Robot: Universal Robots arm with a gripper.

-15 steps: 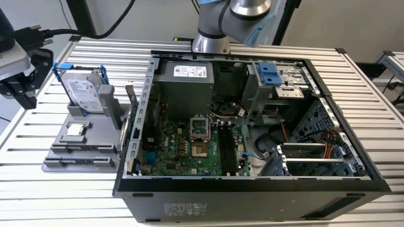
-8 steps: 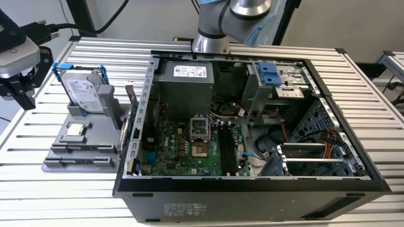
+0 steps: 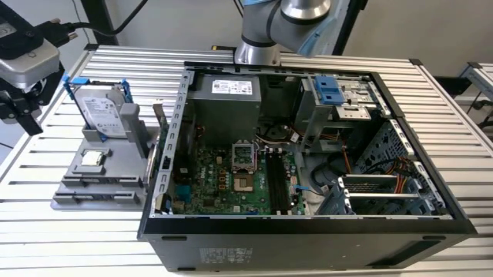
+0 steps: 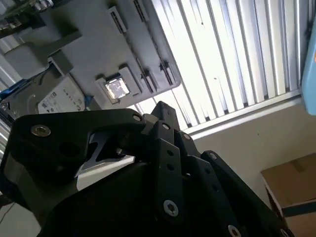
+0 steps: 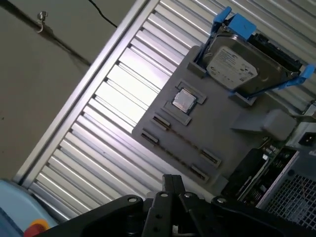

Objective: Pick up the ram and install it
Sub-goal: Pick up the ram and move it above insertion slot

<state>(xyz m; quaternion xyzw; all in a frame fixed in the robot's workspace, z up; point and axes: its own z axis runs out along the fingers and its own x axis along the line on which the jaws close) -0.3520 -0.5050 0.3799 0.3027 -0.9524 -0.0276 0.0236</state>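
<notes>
Casework sits nearest: the open computer case (image 3: 308, 242) lies on its side on the slatted table (image 3: 454, 104), so the motherboard (image 3: 223, 184) faces up and can be reached from above. The long memory slots on that board are empty. I judge the ram to be not yet installed, though it is hard to tell the stick from the slot itself.

At the exterior view's left, just beside the case, a gray tray (image 3: 77, 196) presents parts in fixed poses for picking. Its narrow slotted holders (image 5: 160, 122) each carry a ram stick, which fits that judgement. A small square chip (image 3: 94, 158) lies flat in its recess. Farther back on the tray, the hard drive (image 3: 100, 109) stands on edge in its blue frame, and a green card (image 3: 159, 130) stands at the tray's edge against the case.

Farther left, the gripper (image 3: 29, 118) hangs above the table, well apart from the case and the slots. In both wrist views its fingers (image 5: 171, 181) look drawn together with nothing between them. At the far side, the arm base (image 3: 258, 52) stands behind the case.
</notes>
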